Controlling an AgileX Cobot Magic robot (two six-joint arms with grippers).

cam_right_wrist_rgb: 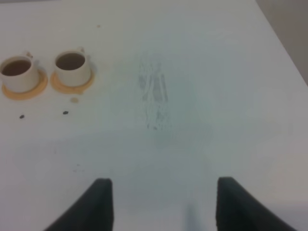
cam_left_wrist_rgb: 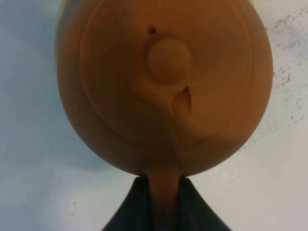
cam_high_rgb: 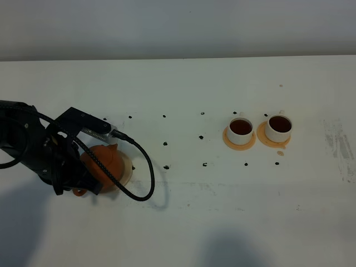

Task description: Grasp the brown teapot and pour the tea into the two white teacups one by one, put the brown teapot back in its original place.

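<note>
Brown teapot (cam_high_rgb: 105, 162) upright on its beige coaster (cam_high_rgb: 127, 167) near the table's left edge; two tea-filled white teacups (cam_high_rgb: 240, 130) on orange saucers toward the right.

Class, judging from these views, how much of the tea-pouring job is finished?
Done: both cups hold dark tea. In hand: the left gripper is shut on the teapot handle, over the pale coaster. Left: letting go and pulling back. The right gripper is open and idle.

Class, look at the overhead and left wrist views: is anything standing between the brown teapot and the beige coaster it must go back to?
Nothing visible does. The brown teapot, its handle gripped by the left gripper, already sits over the beige coaster. Both white teacups stand far off to the right.
</note>
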